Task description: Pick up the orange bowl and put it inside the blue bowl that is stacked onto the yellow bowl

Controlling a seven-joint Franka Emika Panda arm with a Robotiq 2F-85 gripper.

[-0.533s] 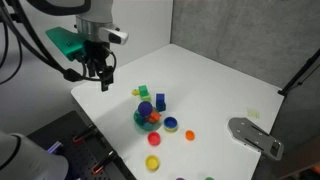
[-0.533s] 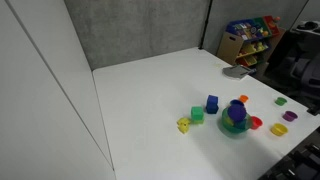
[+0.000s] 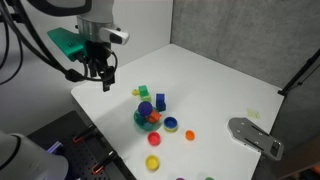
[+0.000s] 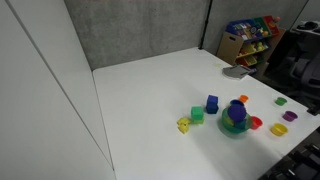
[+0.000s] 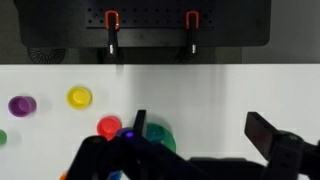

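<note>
Gripper: the gripper [image 3: 103,80] hung above the near-left part of the white table [image 3: 220,85], well apart from all the toys, with nothing between its fingers
Jaws: spread apart; in the wrist view the two dark fingers [image 5: 262,131] rose from the bottom edge with a wide gap between them
Orange bowl: the orange bowl [image 3: 189,134] sat open side up on the table, just beside the stacked pair and clear of it
Blue bowl: the blue bowl [image 3: 171,123] sat nested in the yellow bowl [image 3: 171,129], of which only a thin yellow-green rim showed; the pair stood near the teal bowl [image 3: 146,120], between it and the orange bowl
Teal bowl: it held purple and orange pieces piled upright; in the wrist view its rim [image 5: 160,135] showed partly behind the gripper body
Other bowls: a red bowl [image 3: 154,140] lay just beside the teal bowl and a plain yellow bowl [image 3: 153,163] nearer the table edge; the wrist view also showed a purple bowl [image 5: 21,104]
Blocks: a blue block [image 4: 212,103], a green block [image 4: 197,115] and an irregular yellow toy [image 4: 184,124] stood in a loose row beside the teal bowl
Grey object: a flat grey object [image 3: 255,136] lay near the table's far corner, well apart from the toys
</note>
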